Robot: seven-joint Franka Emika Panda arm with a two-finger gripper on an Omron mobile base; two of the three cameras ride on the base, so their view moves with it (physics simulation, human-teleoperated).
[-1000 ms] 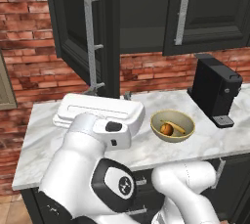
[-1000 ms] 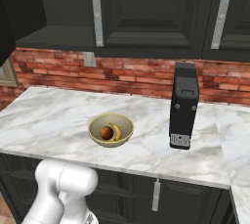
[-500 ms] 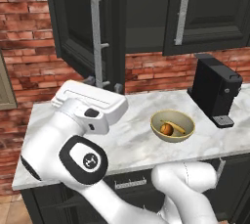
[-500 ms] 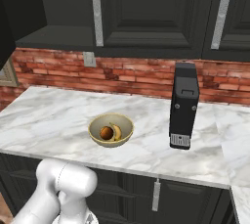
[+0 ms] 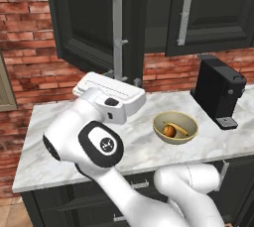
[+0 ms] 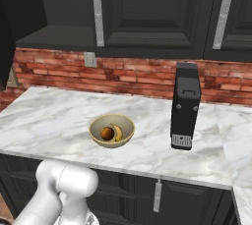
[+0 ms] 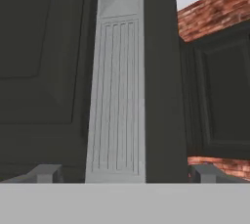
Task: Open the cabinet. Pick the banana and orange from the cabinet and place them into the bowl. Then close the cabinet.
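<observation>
Change: since a second ago the arm has risen from low over the counter toward the open door's handle.
Hand: hand [image 7: 125,173] with fingers spread wide, holding nothing, the silver handle [image 7: 117,96] standing between its tips.
Arm pose: elbow bent high at the counter's left end, wrist raised to the handle's lower end.
Cabinet: cabinet [image 5: 96,20] door swung open above the counter's left end; the right door is shut.
Fruit: banana [image 6: 118,132] and orange [image 6: 107,133] lie together in the bowl [image 6: 111,142], mid-counter near the front edge.
Handling: door looks rigid, hinged and light; the stiff bar is probably the best place to push or grip.
Other: coffee machine [image 6: 185,105] stands right of the bowl.
</observation>
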